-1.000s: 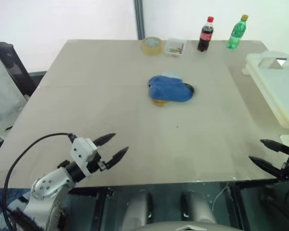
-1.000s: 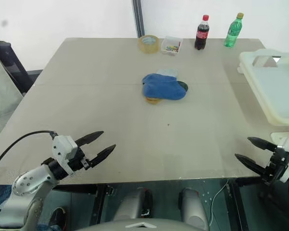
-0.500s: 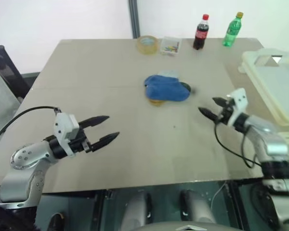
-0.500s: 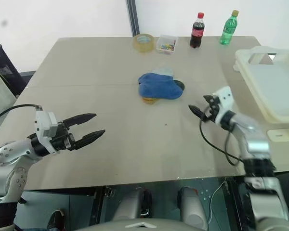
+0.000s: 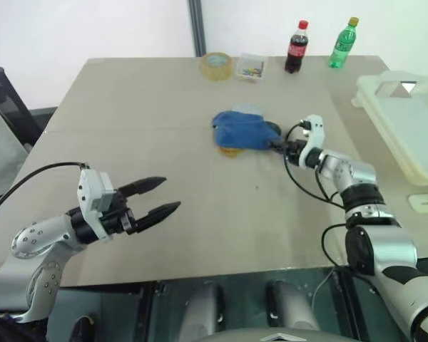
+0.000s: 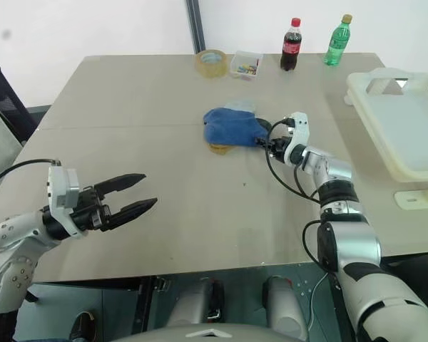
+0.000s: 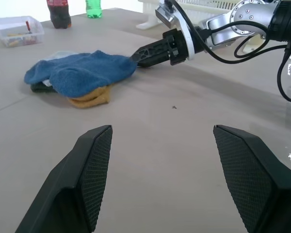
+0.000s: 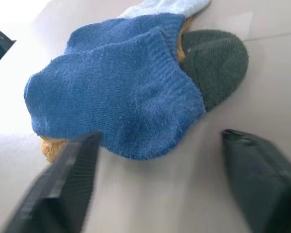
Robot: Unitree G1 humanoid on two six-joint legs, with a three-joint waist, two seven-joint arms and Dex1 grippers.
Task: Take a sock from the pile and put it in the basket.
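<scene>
The pile [image 5: 244, 130] lies mid-table: a royal blue sock [image 8: 116, 102] on top, a dark green one [image 8: 216, 65] at its right edge, with mustard and pale blue ones peeking out underneath. My right gripper [image 5: 277, 147] reaches level at the pile's right edge, open, its fingers [image 8: 68, 179] on either side of the blue sock's toe. The left wrist view shows its tips [image 7: 141, 54] right at the blue sock. My left gripper [image 5: 160, 196] hovers open and empty over the near left of the table. The cream basket [image 5: 406, 121] stands at the table's right edge.
Along the table's far edge stand a tape roll [image 5: 217, 65], a small clear box [image 5: 251, 67], a cola bottle [image 5: 295, 47] and a green bottle [image 5: 344, 44]. Bare tabletop [image 5: 221, 206] stretches between the pile and the near edge.
My right arm swung from the table's near right corner forward and left to the pile's right edge. My left gripper rose slightly and stayed open.
</scene>
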